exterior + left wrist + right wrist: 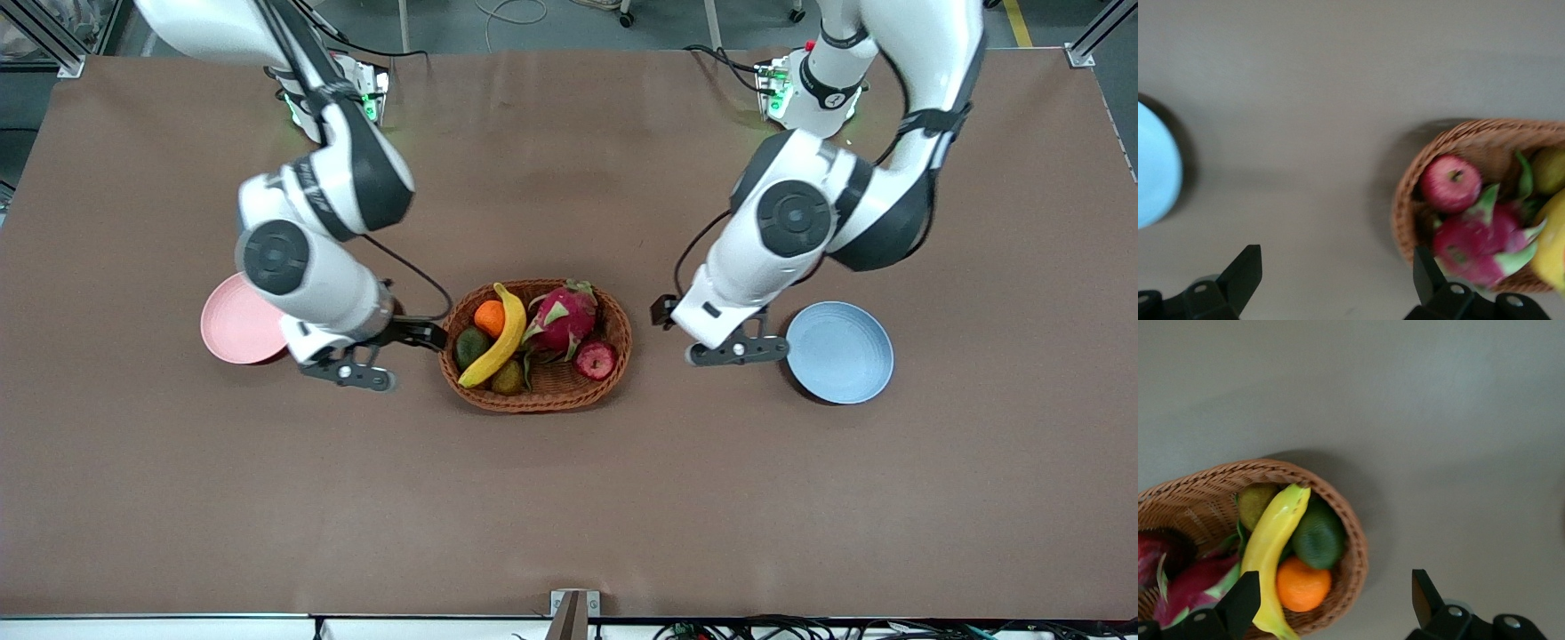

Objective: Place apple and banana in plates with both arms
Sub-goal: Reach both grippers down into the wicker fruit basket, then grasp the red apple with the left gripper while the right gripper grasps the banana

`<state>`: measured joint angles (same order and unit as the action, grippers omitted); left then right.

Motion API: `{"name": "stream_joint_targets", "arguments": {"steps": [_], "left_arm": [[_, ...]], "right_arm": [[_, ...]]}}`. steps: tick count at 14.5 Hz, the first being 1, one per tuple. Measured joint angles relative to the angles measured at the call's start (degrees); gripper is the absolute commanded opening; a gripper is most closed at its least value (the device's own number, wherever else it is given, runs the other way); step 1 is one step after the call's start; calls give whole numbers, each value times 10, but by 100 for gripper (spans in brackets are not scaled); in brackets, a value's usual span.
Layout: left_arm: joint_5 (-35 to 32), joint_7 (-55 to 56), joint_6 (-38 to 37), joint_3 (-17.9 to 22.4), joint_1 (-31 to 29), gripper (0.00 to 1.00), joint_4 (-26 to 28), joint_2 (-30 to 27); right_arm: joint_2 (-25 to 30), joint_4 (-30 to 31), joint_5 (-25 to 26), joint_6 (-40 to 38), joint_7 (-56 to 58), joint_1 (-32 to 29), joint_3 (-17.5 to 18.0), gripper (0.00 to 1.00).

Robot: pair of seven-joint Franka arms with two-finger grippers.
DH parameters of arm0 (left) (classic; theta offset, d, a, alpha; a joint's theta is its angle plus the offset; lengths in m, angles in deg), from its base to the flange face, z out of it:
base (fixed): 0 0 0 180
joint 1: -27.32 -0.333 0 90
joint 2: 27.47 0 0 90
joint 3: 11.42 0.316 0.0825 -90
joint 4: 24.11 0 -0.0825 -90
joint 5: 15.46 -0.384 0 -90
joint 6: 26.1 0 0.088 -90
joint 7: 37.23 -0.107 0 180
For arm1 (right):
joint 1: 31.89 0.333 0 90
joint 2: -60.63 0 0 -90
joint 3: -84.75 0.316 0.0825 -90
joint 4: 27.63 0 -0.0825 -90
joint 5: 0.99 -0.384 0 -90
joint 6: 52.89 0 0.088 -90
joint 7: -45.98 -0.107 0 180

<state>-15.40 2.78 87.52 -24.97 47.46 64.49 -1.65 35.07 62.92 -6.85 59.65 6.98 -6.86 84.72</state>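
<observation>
Both fruits in basket (613, 360) w/ dragon fruit (563, 318), orange (489, 317).

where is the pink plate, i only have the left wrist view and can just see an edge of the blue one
Observer: The round pale pink plate lies at the right arm's end of the table, partly under that arm.
Operator: is my long yellow banana in the basket
Observer: Yes, the long curved yellow banana lies in the oval brown wicker basket, beside a small orange fruit.
Operator: where's the right end effector
Observer: The right end effector is open, between the pink plate and the basket.
</observation>
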Motion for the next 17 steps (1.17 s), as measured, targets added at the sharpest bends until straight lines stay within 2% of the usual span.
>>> {"name": "stream_joint_targets", "arguments": {"steps": [4, 5, 9, 13, 17], "left_arm": [[0, 156, 35, 0, 35, 100, -48, 74], [0, 187, 46, 0, 40, 100, -59, 90], [0, 307, 117, 0, 59, 100, -71, 143], [0, 371, 148, 0, 78, 100, -73, 174], [0, 383, 152, 0, 80, 100, -74, 194]], "right_arm": [[-62, -40, 0, 8, -159, 22, 0, 91], [-79, -55, 0, 10, -190, 29, 0, 86], [-123, -88, -1, 43, -249, 51, -1, 73], [-136, -90, -1, 48, -299, 61, -1, 73], [-140, -90, -2, 49, -303, 63, -1, 73]]}}
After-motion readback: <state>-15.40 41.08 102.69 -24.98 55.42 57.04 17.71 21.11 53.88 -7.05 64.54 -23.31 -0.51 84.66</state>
